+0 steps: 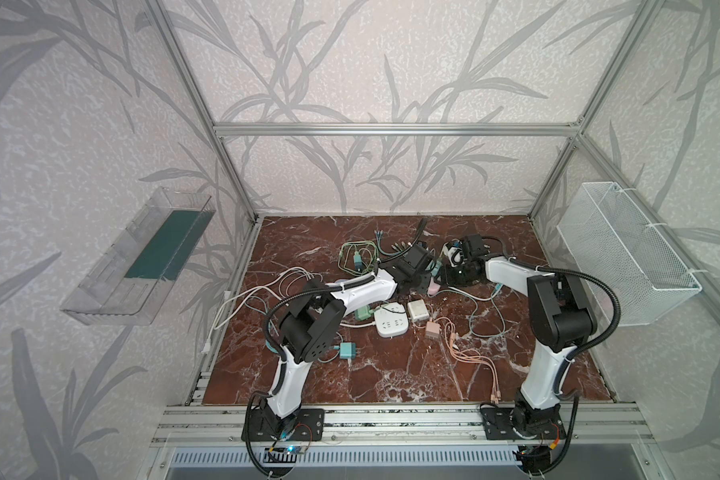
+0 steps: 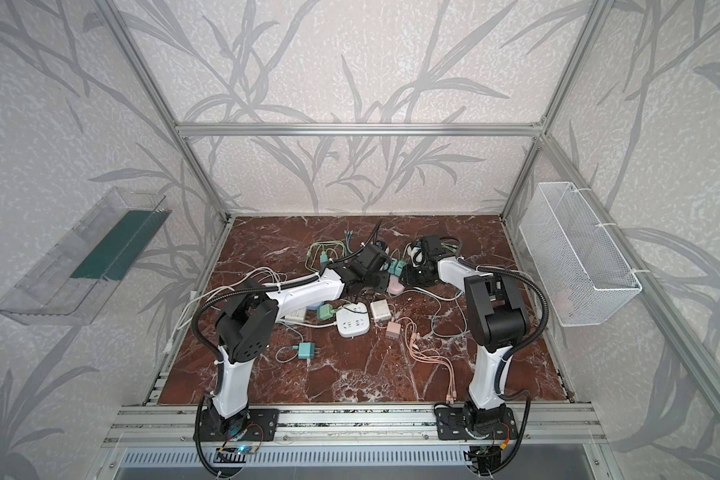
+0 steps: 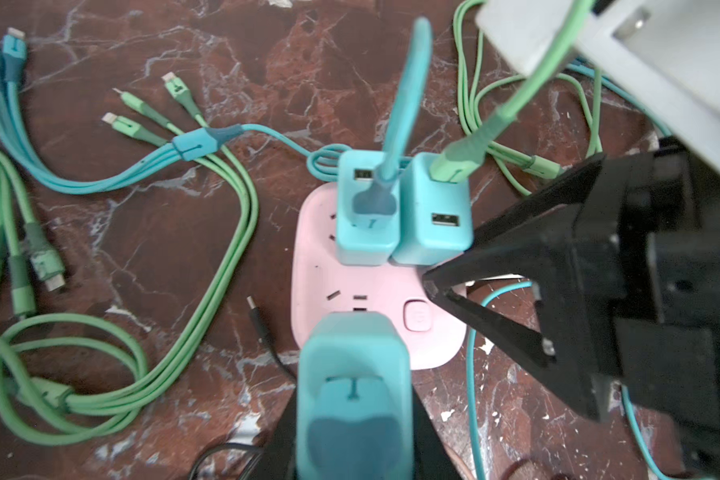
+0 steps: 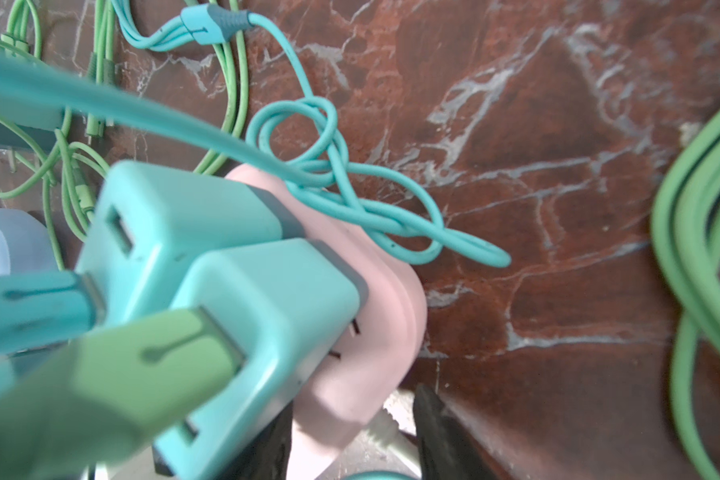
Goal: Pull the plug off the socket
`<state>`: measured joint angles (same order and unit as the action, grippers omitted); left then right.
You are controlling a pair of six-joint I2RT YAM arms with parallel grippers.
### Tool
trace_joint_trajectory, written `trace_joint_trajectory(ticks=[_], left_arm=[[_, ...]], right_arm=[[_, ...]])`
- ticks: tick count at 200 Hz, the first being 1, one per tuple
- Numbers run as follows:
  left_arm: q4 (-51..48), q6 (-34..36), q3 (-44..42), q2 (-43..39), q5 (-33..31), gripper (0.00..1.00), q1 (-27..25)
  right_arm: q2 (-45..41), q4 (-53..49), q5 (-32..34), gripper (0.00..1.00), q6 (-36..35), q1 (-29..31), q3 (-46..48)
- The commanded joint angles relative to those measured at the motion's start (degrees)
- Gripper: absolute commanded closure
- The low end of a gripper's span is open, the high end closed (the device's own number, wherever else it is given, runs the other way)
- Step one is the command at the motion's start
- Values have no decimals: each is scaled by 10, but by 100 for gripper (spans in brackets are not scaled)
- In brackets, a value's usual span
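Our left gripper is closed on a teal plug, with a black finger on either side of its body. The plug stands over one end of the pink socket, the end that carries the power button. We cannot tell whether its prongs sit in the slots or are clear of them.

Our right gripper reaches the same socket at the corner by that button. In the right wrist view its jaws stand partly apart, with the socket's corner and something white between them. We cannot tell whether they press on anything.

At the socket's other end, a blue-cabled plug and a green-cabled plug stand side by side, touching each other.

The socket lies flat on the marble counter, about midway between the side edges and nearer the back edge than the front. Loops of green cable lie beside it.

Toward the front edge we see a white socket, a white adapter and a pink adapter close together. Peach cables trail on from them toward the front edge. A loose teal adapter lies nearer the left edge.
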<state>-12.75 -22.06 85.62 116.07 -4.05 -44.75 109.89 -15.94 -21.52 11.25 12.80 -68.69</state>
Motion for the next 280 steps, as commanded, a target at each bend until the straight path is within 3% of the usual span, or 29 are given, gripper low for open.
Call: trace_joint_trajectory(ticks=[1, 51, 122, 191, 280], left_arm=[[48, -29, -27, -40, 20, 80, 10], [89, -79, -87, -63, 85, 80, 47], [152, -103, -143, -67, 181, 80, 72], [177, -139, -149, -37, 219, 79, 78], [124, -143, -156, -38, 211, 79, 78]], right_arm=[[-11, 1, -6, 50, -6, -1, 15], [-25, 18, -14, 42, -7, -1, 25], [-39, 30, -16, 40, -14, -1, 35], [-43, 29, -14, 39, -14, -1, 40], [-40, 27, -13, 39, -10, -3, 43]])
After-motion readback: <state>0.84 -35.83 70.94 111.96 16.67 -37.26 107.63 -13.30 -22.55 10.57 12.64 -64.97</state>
